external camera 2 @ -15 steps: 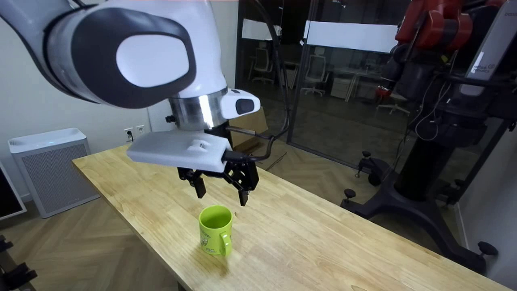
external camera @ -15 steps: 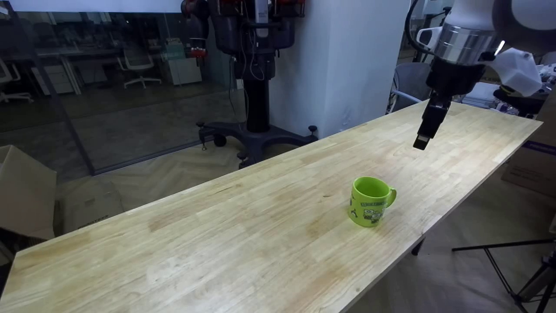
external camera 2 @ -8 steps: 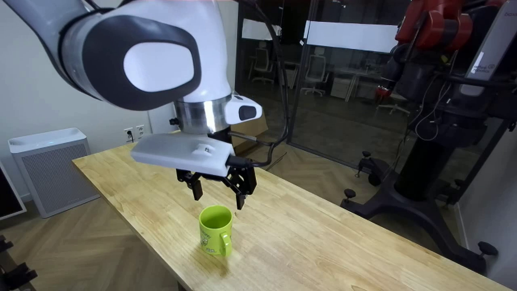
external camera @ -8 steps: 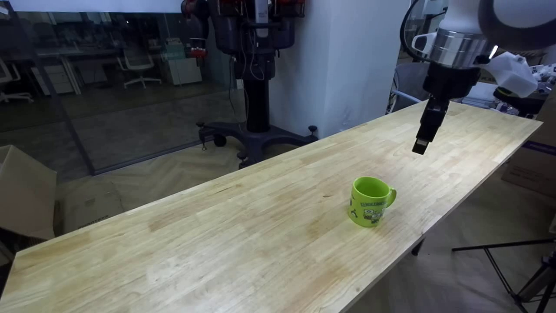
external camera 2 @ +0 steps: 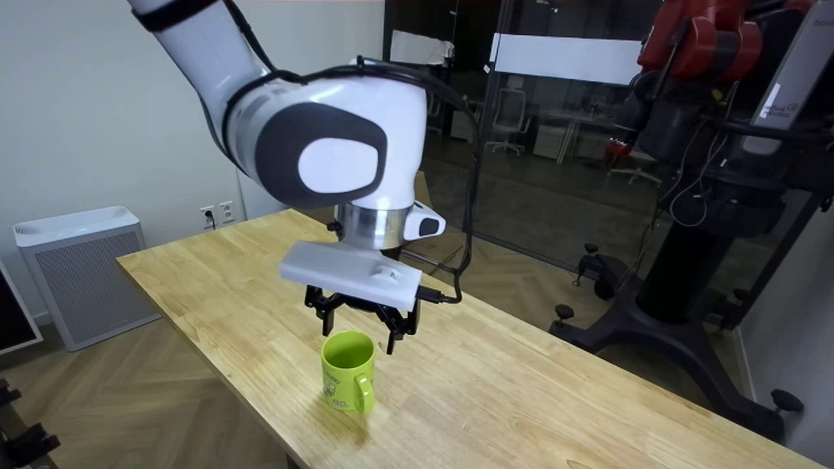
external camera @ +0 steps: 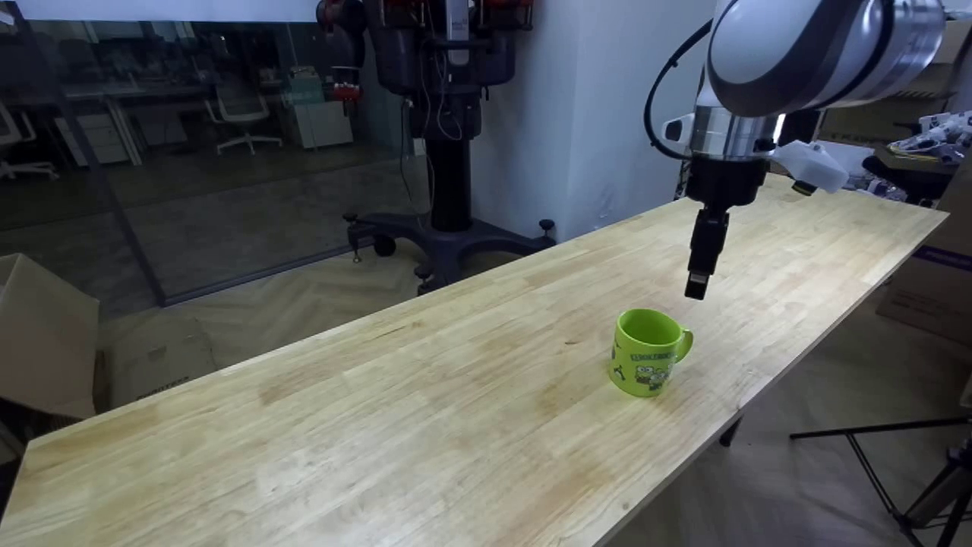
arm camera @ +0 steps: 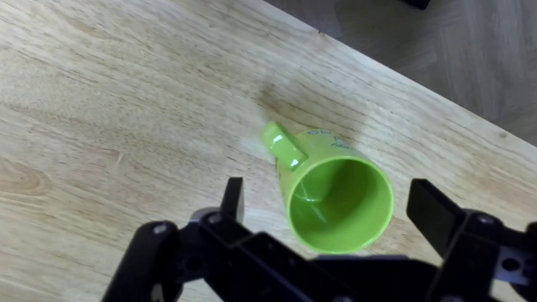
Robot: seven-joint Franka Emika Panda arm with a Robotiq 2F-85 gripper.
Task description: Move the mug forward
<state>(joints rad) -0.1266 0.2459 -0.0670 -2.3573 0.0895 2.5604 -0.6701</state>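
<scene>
The mug (external camera: 642,365) is lime green and stands upright on the wooden table near its long edge. It shows in both exterior views (external camera 2: 339,378), with its loop handle and a printed picture. My gripper (external camera: 695,286) is open and empty, above the table and a little above and behind the mug. In an exterior view the gripper (external camera 2: 358,340) has its two fingers spread just above and beyond the mug's rim. In the wrist view the mug (arm camera: 356,230) appears between the spread fingers of the gripper (arm camera: 327,182), not touched, handle toward the upper left.
The wooden table (external camera: 425,410) has a long edge close to the mug, with floor beyond. A standing robot on a dark wheeled base (external camera: 452,235) is past the far edge. A tripod (external camera: 930,486) and a cardboard box (external camera: 45,334) stand off the table.
My arm has moved down and toward the mug, so the gripper is closer to it and more upright. The fingers stay open. The mug has not moved.
</scene>
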